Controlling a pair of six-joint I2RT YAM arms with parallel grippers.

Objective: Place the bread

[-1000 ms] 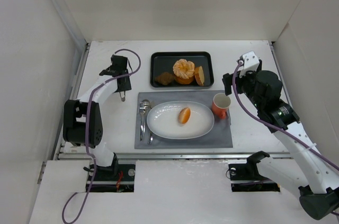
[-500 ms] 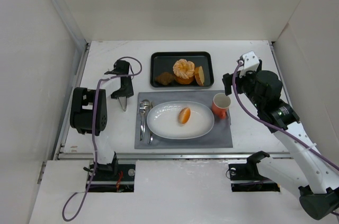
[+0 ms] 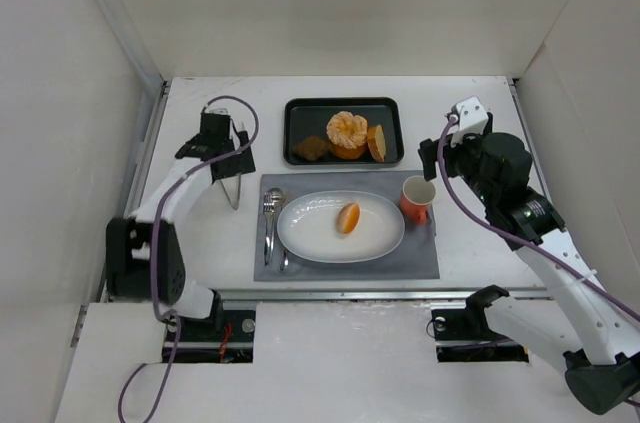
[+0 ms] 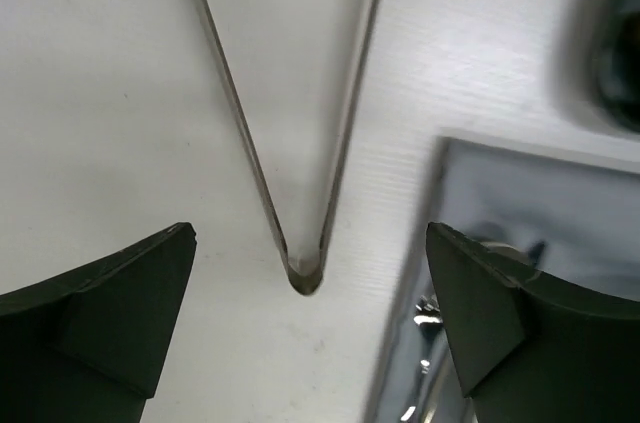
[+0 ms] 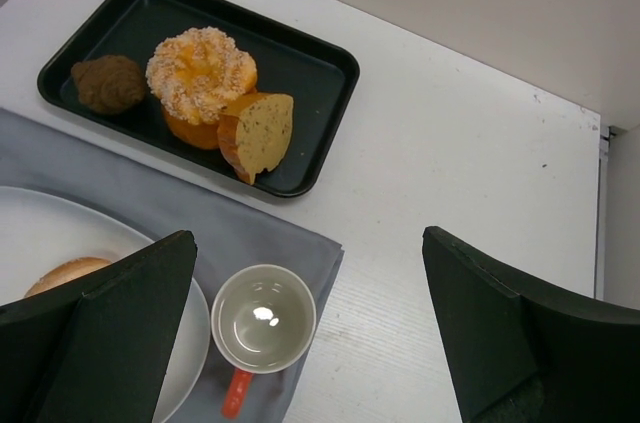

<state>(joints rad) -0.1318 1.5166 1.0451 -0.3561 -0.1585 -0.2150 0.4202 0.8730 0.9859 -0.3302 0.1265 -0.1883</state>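
Bread (image 3: 348, 217) sits on plate (image 3: 310, 238). Left gripper (image 4: 310, 233), left of plate: jaws apart, straddling tongs (image 4: 304, 271). Right gripper (image 5: 308, 235): jaws apart.

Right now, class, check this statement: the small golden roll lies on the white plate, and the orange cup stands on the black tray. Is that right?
Not quite. The small golden roll does lie on the white plate, but the orange cup stands on the grey placemat, right of the plate, not on the black tray. The top external view shows this.
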